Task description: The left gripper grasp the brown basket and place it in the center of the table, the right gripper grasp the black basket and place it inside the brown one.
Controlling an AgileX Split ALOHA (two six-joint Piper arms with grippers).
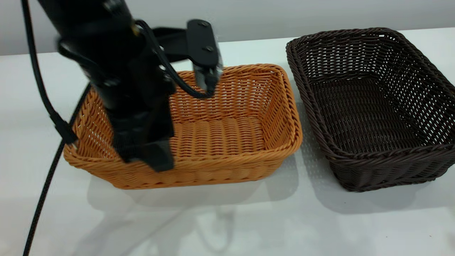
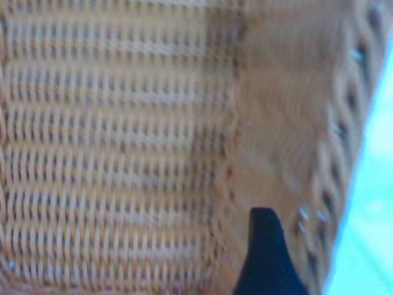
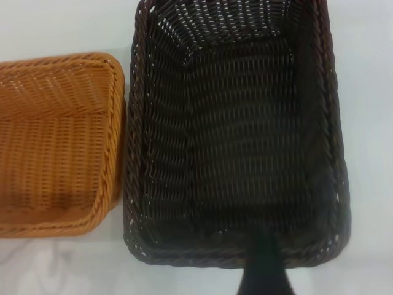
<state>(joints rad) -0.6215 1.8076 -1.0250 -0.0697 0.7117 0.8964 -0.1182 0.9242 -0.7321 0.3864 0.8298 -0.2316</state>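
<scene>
The brown basket stands on the white table, left of centre. My left gripper hovers above its near rim, left of the middle. The black basket stands just to the right, its side nearly touching the brown one. The right gripper does not show in the exterior view. In the right wrist view it hangs above the black basket, over one short rim, with the brown basket beside it.
The left arm's braided black cable hangs down past the brown basket's left end to the table. Bare white tabletop lies in front of both baskets. A pale wall runs behind the table's far edge.
</scene>
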